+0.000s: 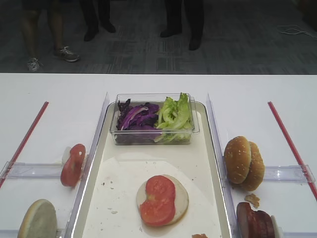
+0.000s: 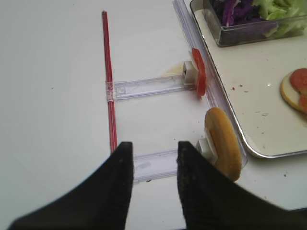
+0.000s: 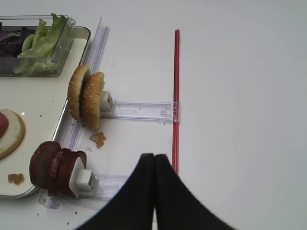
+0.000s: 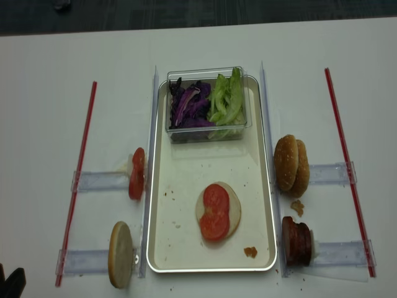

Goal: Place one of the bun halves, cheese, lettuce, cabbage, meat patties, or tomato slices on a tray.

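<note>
On the tray (image 1: pixel 208 163), low in the centre of the overhead view, you already have a pale bun half (image 1: pixel 182 196) lying cut face up with two tomato slices (image 1: pixel 158 200) overlapping on it. That reads as a stack well begun, with more layers left to add.

The rest waits off the stack. The lettuce (image 1: pixel 174 115) and cabbage (image 1: pixel 136 116) sit in the clear tub (image 1: pixel 154 139) at the tray's upper end. One tomato slice (image 1: pixel 73 164) stands on edge at the left of the frame, with a bun half (image 1: pixel 38 219) on edge below it. At the right stand two sesame buns (image 1: pixel 243 162), and the meat patties (image 1: pixel 255 221) are in the lower right corner.

Your left gripper (image 2: pixel 154 165) hangs over the tabletop at the bottom of its wrist view, fingers spread and empty, just left of the upright bun. Your right gripper (image 3: pixel 154 189) has its fingers pressed together, holding nothing, below and right of the patties.
</note>
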Robot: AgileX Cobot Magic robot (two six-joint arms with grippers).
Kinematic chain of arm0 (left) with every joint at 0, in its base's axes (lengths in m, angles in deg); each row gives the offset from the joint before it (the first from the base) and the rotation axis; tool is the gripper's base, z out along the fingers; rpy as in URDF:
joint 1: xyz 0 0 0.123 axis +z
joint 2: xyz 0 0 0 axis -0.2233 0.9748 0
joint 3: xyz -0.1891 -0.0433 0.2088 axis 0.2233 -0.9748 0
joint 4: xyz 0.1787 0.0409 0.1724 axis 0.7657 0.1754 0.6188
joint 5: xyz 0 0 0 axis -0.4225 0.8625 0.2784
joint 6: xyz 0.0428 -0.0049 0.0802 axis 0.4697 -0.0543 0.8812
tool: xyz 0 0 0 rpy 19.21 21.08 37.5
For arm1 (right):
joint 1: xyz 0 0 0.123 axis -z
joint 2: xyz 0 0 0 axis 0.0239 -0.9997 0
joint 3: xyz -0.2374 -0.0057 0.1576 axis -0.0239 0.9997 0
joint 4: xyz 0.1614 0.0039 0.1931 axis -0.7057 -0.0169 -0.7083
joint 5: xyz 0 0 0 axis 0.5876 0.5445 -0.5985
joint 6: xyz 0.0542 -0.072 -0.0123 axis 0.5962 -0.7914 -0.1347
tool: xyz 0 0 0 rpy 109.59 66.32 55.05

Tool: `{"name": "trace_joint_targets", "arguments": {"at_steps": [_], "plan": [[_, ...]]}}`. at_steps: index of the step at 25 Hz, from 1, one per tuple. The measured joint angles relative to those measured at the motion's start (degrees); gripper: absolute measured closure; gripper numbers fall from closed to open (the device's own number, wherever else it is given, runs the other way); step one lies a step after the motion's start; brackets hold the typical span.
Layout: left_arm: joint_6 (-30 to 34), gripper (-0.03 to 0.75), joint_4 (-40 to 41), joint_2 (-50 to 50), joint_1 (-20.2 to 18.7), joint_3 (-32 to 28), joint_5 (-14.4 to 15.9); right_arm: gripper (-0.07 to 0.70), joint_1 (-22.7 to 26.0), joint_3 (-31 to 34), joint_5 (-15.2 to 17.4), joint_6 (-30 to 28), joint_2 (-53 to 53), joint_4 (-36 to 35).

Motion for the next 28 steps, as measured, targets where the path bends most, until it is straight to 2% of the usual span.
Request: {"name": "trace_joint_targets", "arguments": {"at_steps": [28], "plan": [[0.00, 0.499, 0.00, 0.00, 0.00, 0.00, 0.00, 0.498, 0.00, 0.00, 0.00, -0.33, 0.00, 0.00]]}}
